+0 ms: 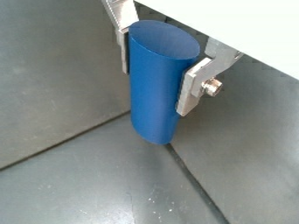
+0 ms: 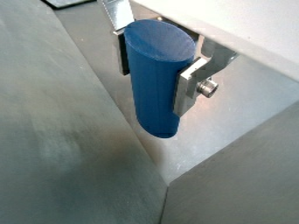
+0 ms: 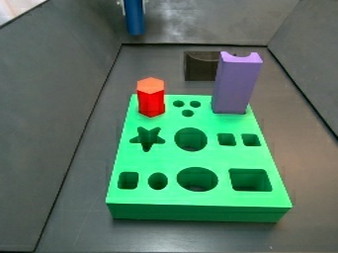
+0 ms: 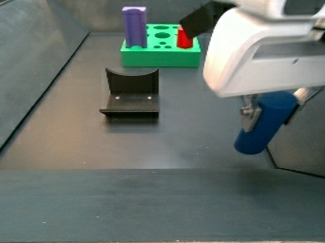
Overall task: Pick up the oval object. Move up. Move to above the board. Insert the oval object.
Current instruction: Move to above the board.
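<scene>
Grey floor; oval object (image 1: 158, 83) end effector (image 1: 159, 72)-clamped

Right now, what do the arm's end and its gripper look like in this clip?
The gripper has two flat silver metal finger plates, one carrying a small round silver bolt on its outer face, seen in both wrist views. In a side view, a glossy white rounded housing sits above the fingers. No cables or markings show.

We see even, soft light, faint shadows and mild blur; the silver two-finger gripper (image 1: 159, 68) looks sharp close up.
</scene>
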